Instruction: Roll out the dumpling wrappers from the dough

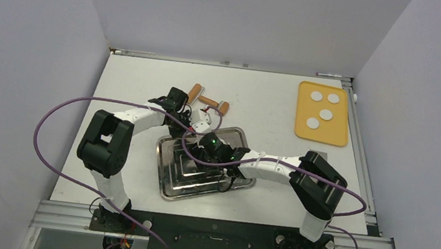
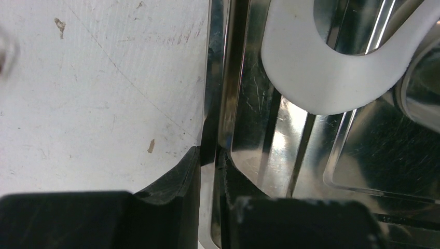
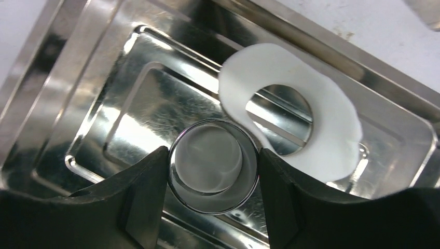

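Dumpling wrappers [image 1: 326,114], four white discs, lie well beyond and to the right of the right gripper [image 3: 214,161]. That gripper clasps a metal ring [image 3: 213,206] above the steel tray [image 3: 78,67], with a pale round inside it. Just ahead of its fingertips, the holed dough sheet [image 3: 332,129] lies beside the ring. Across the tray, the left gripper [image 2: 209,155] is clamped on the rim. Beyond it lies the rolling pin [image 1: 209,101]. Farthest off, the orange board [image 1: 336,134] carries the discs.
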